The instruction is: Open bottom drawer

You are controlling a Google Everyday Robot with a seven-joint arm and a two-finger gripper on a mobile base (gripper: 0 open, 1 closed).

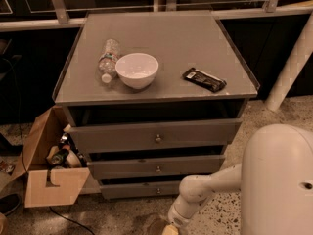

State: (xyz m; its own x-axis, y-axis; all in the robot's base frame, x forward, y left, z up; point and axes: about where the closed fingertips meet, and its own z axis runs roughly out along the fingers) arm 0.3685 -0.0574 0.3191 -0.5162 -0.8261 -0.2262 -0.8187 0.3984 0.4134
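The bottom drawer (pixel 142 189) is the slim grey front lowest on the cabinet, with a small brass knob (pixel 158 190) at its centre. It stands slightly out from the cabinet body, like the two fronts above it. My white arm (pixel 210 182) reaches down from the right in front of the cabinet. My gripper (pixel 169 230) is at the lower edge of the camera view, just below and right of the bottom drawer's knob, and is mostly cut off.
The mid-sized drawer (pixel 156 166) and the tallest drawer (pixel 156 135) sit above. On the cabinet top (pixel 195 43) lie a plastic bottle (pixel 108 58), a white bowl (pixel 137 70) and a dark snack bar (pixel 204 79). An open cardboard box (pixel 51 180) stands on the floor at the left.
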